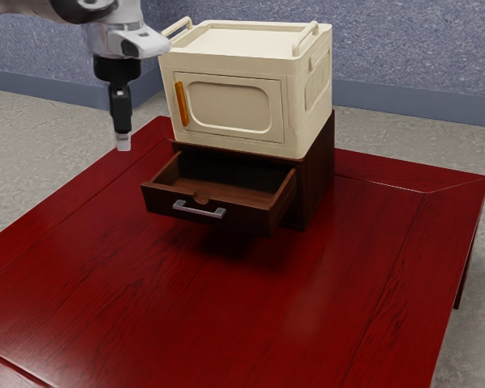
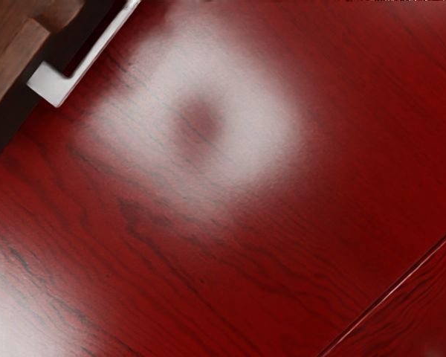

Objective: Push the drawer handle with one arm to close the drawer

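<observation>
Drawer (image 1: 246, 225) stands open, pulled well out from its dark wooden cabinet (image 1: 317, 182). Pale metal handle (image 1: 199, 211) is fixed across the drawer's front, below a rounded notch in the top edge. My gripper (image 1: 124, 145) points down, apart from the handle, over toward the exterior view's left and higher in that picture. Whether my jaws stand apart or together, I cannot tell. In the wrist view, one end of the handle and a corner of the wooden drawer lie off to one side of the red tabletop beneath my hand.

Surface: red wooden table (image 1: 226, 323), dark grain, glossy, with straight seams near its borders. Pale patches of shine on it in the wrist view, the larger one with a darker spot in its middle. Deep shadow under the drawer.

On top of the wooden cabinet sits a cream box (image 1: 226, 144), its front door panel fitted with an upright orange handle (image 1: 182, 103); raised rails along two sides of its top.

Room: mottled grey floor (image 1: 24, 121), speckled blue-grey wall (image 1: 412, 48) behind, smooth bluish baseboard (image 1: 412, 105) along its foot.
</observation>
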